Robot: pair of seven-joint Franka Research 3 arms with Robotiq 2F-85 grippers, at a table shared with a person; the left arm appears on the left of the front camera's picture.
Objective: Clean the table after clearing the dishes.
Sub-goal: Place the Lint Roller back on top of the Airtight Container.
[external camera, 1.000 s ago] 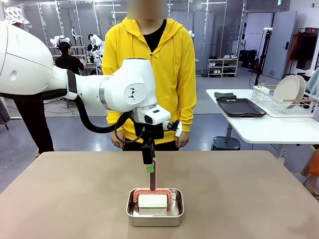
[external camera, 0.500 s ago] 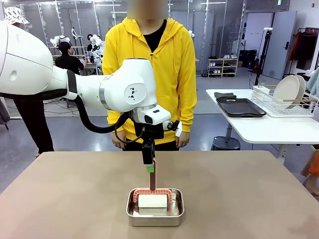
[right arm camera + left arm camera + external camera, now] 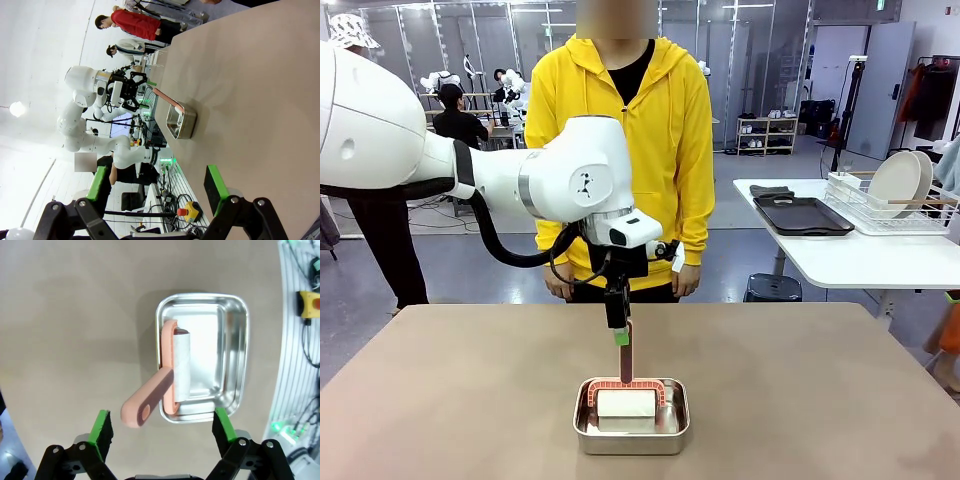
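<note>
My left claw point(image 3: 620, 338) hangs released above the lint roller point(image 3: 626, 385), jaws spread wide to either side of its salmon handle point(image 3: 145, 407) and touching nothing; the roller's white drum lies in a small steel pan point(image 3: 632, 428) near the surface's point(image 3: 820, 400) near edge, at its middle, handle sticking up over the rim; my right claw point(image 3: 157, 192) is likewise released and holds nothing; a person in a yellow hoodie point(image 3: 620, 140) stands at the far edge.

Grey floor point(image 3: 740, 255), white side table point(image 3: 860, 262)
</note>
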